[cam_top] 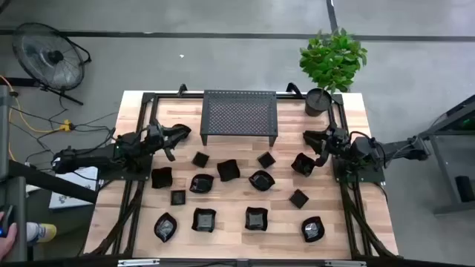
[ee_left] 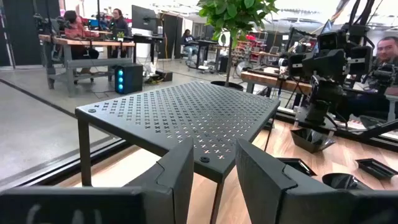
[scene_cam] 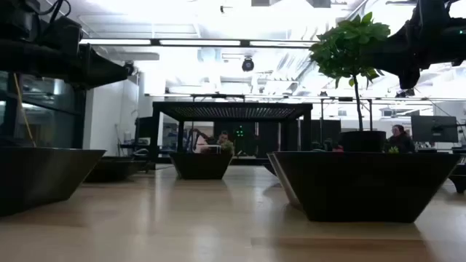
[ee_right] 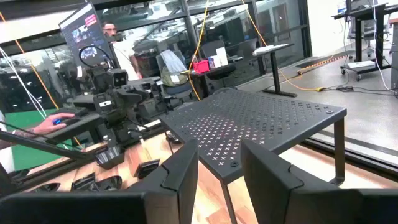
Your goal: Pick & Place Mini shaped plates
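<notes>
**Nothing on the rack yet; every plate is on the table**

Assuming the rack is the drop-off, the job reads as at its start.

Near edge: a front row of four mini shaped plates [cam_top: 204,220] sits on the table [cam_top: 371,222]. Behind it more plates are scattered mid-table, roughly fourteen in all, all apart from each other. None is stacked or lifted.

Mid: the left gripper [cam_top: 180,133] hangs over the table's left side, just beside the rack's left end, fingers [ee_left: 177,174] spread with nothing between them. The right gripper [cam_top: 310,138] hangs over the right side, near a plate at its tip, fingers [ee_right: 180,174] likewise spread and empty.

Far: the perforated rack [cam_top: 240,115] stands at the back centre, top bare. The potted plant [cam_top: 330,63] is at the back right corner.

Left to do: essentially everything. First pick not made.
</notes>
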